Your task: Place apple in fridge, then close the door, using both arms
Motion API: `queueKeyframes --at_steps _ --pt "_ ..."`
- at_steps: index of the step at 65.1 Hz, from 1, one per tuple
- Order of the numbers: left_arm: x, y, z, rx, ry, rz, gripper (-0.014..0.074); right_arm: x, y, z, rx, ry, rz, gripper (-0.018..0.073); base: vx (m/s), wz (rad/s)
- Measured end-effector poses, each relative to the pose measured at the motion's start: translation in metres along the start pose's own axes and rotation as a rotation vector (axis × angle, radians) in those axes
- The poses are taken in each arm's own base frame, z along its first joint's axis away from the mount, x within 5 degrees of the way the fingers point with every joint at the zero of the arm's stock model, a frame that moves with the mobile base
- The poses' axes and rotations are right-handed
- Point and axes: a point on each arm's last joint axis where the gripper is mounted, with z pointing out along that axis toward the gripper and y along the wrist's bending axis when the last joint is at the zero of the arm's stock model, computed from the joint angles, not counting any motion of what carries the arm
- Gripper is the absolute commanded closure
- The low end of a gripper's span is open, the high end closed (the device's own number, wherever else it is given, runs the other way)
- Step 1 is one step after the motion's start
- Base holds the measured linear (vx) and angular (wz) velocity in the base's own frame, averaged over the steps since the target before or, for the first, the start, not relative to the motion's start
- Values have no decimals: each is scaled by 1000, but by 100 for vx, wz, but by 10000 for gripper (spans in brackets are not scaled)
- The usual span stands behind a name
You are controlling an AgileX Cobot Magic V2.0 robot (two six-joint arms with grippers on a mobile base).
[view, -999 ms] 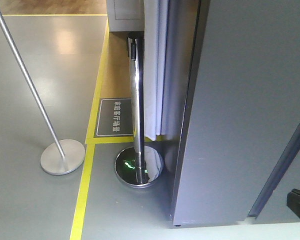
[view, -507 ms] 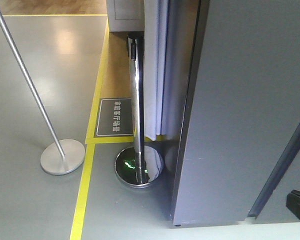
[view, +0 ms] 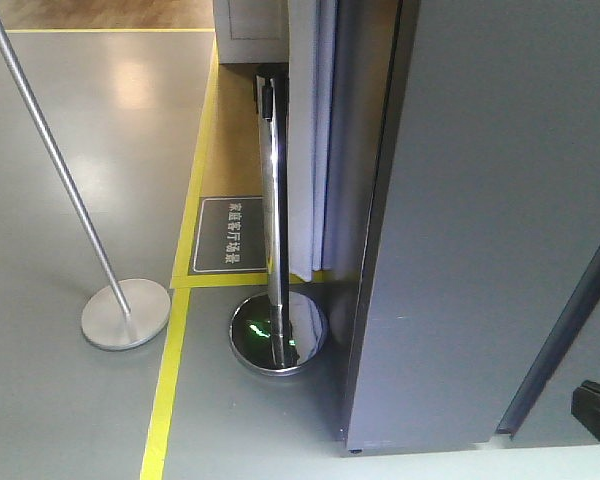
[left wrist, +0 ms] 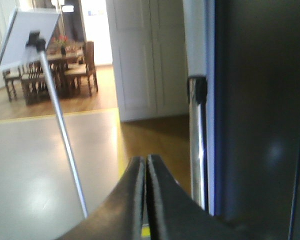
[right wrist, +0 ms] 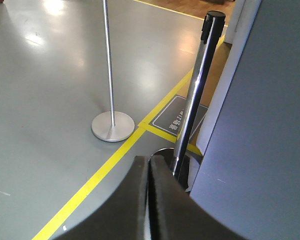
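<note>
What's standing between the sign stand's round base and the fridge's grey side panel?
The chrome stanchion post on its mirrored base, seen in the front view; sign stand base left, fridge right.

All three views share the chrome post [view: 273,230].

Floor: glossy grey floor [view: 70,400] w/ yellow tape lines [view: 165,385].
Sign: dark rectangular floor sign [view: 232,234], white lettering, inside yellow border.
Stands: matte round-base pole stand [view: 125,313]; chrome stanchion [view: 277,340] beside dark grey fridge [view: 480,250].
</note>
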Motion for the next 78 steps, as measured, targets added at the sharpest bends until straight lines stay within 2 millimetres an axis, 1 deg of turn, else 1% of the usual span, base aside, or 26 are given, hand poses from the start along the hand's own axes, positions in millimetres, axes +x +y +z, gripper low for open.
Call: queueKeyframes --at_steps 16,78 --pt "-2 6 0 -97 -27 -1 605 0 0 0 0 0 0 562 0 0" --pt "-2 6 0 -103 -27 -5 605 0 0 0 0 0 0 562 0 0"
